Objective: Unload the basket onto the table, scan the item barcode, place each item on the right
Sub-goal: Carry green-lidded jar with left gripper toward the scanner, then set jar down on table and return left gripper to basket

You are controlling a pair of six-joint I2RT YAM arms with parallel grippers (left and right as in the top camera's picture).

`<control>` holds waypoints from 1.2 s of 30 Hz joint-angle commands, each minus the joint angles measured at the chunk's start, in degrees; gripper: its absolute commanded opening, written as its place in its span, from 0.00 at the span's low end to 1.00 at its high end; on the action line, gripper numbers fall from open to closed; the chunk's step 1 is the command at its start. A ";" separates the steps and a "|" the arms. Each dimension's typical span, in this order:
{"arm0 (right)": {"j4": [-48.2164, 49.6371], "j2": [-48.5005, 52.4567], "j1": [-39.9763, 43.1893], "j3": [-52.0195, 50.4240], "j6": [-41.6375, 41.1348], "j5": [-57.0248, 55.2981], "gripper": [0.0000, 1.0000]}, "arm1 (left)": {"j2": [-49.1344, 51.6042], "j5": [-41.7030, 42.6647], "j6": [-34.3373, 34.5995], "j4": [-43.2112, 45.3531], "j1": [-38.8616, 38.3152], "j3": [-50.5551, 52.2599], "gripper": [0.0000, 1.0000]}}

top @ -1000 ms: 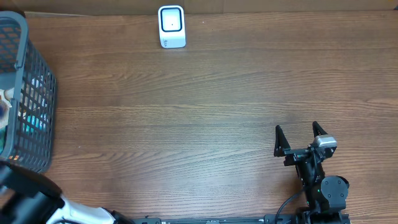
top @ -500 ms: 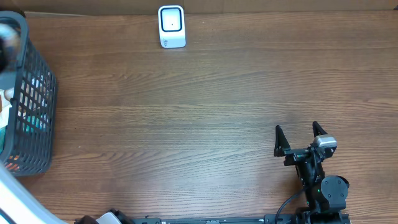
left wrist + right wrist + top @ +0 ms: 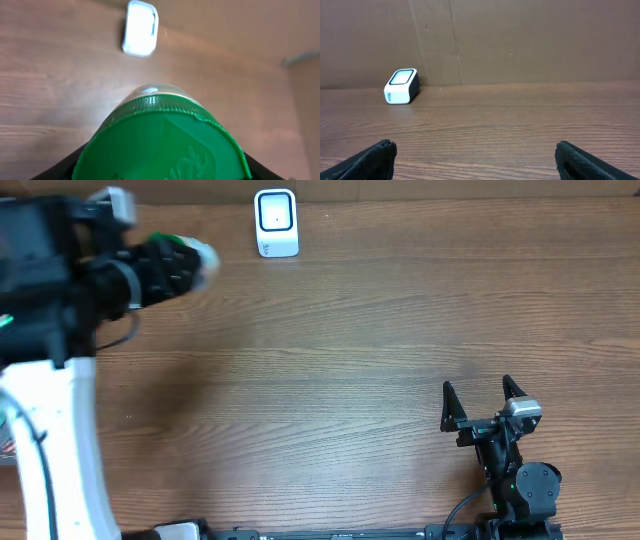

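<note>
The item is a container with a green ribbed lid [image 3: 160, 135], and my left gripper [image 3: 160, 170] is shut on it. The lid fills the lower half of the left wrist view, with black fingertips [image 3: 60, 167] just showing at either side. From overhead the item [image 3: 185, 255] is blurred, held above the table's back left. The white barcode scanner [image 3: 276, 222] stands upright at the back edge, a little to the item's right, and shows as the scanner [image 3: 140, 34] ahead of the lid. No barcode is visible. My right gripper [image 3: 483, 405] rests open and empty at the front right.
The white left arm [image 3: 50, 430] covers the far left of the table, and only a sliver of the dark mesh basket [image 3: 8, 420] shows behind it. A brown wall [image 3: 520, 40] stands behind the scanner [image 3: 401, 86]. Bare wood table [image 3: 350, 360] lies between the arms.
The left arm has swung up from the front-left corner by the basket to the back left, carrying the green-lidded item toward the scanner. The right arm has not moved.
</note>
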State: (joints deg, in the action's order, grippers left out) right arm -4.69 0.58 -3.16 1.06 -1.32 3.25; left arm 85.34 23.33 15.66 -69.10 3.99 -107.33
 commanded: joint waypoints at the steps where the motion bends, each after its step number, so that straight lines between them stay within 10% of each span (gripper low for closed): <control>1: 0.24 -0.42 -0.37 -0.61 -0.22 0.31 1.00 | 4.02 -7.37 -2.01 -0.94 -8.09 -1.14 0.56; 15: 0.24 -0.42 -0.37 -0.61 -0.22 0.31 1.00 | 29.64 -11.98 -1.92 1.31 -30.21 -1.14 0.56; 36: 0.24 -0.42 -0.37 -0.61 -0.22 0.31 1.00 | 43.21 -16.96 -1.07 12.70 -38.82 -1.05 0.61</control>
State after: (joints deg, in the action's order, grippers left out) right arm -4.69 0.58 -3.16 1.06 -1.34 3.22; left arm 126.82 7.20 14.63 -56.86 -34.17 -107.31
